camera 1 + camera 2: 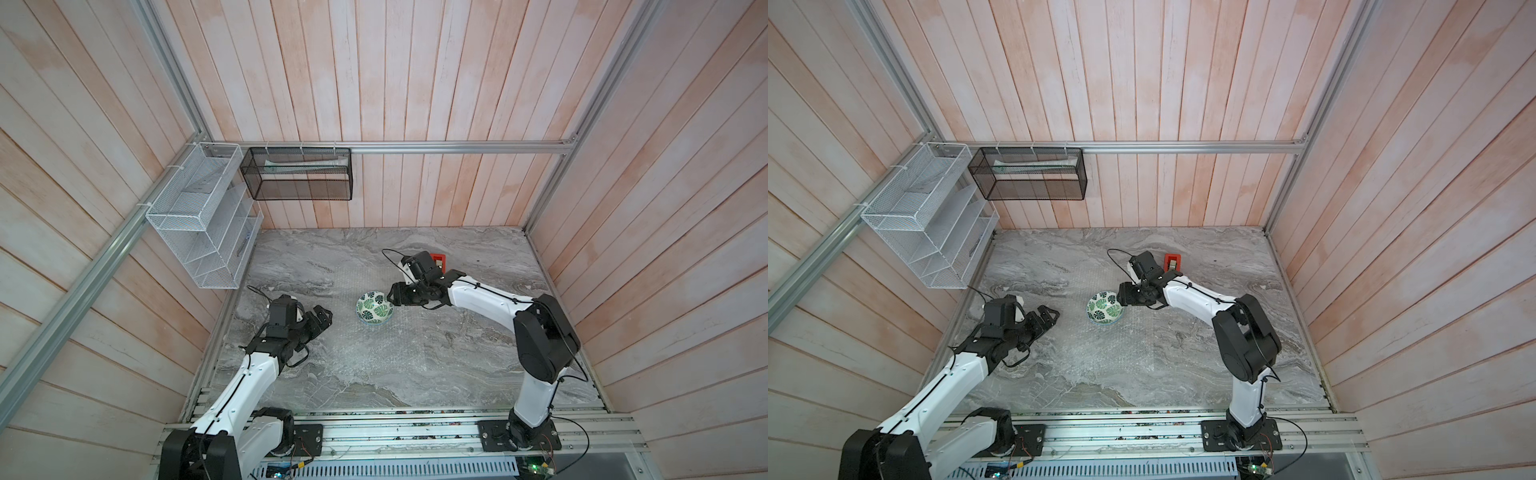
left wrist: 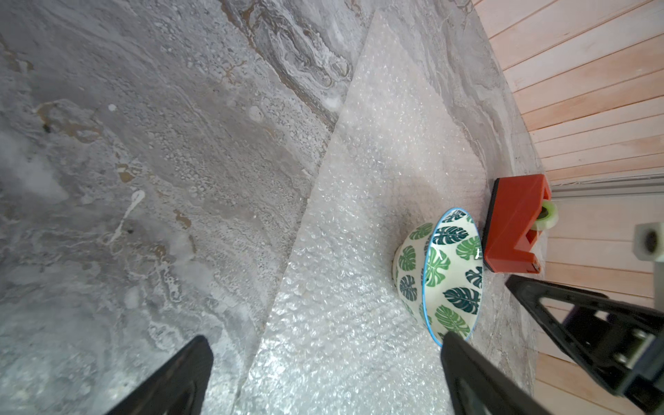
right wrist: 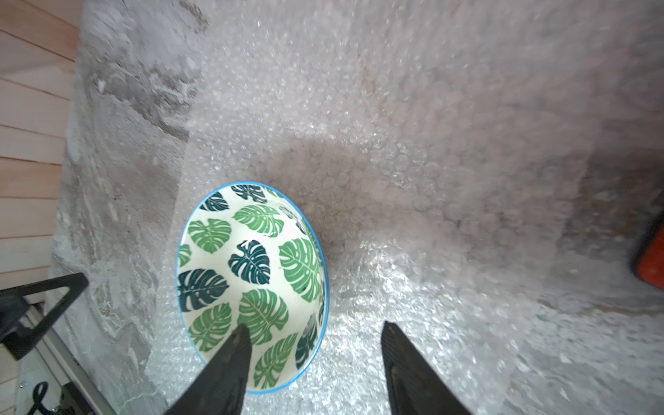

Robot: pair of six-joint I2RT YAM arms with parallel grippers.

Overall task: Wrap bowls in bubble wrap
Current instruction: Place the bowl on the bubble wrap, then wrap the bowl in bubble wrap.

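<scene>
The bowl (image 1: 375, 308) (image 1: 1105, 307), white with green leaf prints and a blue rim, stands upright on the flat, see-through bubble wrap (image 1: 374, 353) (image 1: 1100, 353) in mid-table. My right gripper (image 1: 392, 296) (image 1: 1121, 293) is at the bowl's right rim. In the right wrist view it (image 3: 316, 327) is open, one finger over the bowl (image 3: 251, 266) inside and the other outside, astride the wall. My left gripper (image 1: 325, 316) (image 1: 1051, 316) hovers left of the bowl, open and empty (image 2: 325, 339), over the bubble wrap (image 2: 377, 161) edge, the bowl (image 2: 449, 273) beyond it.
A red tape dispenser (image 1: 438, 259) (image 1: 1173, 261) (image 2: 510, 230) stands behind the right wrist, near the sheet's far edge. A white wire rack (image 1: 199, 220) and a black mesh basket (image 1: 299, 174) hang on the back-left walls. Wooden walls close in on three sides.
</scene>
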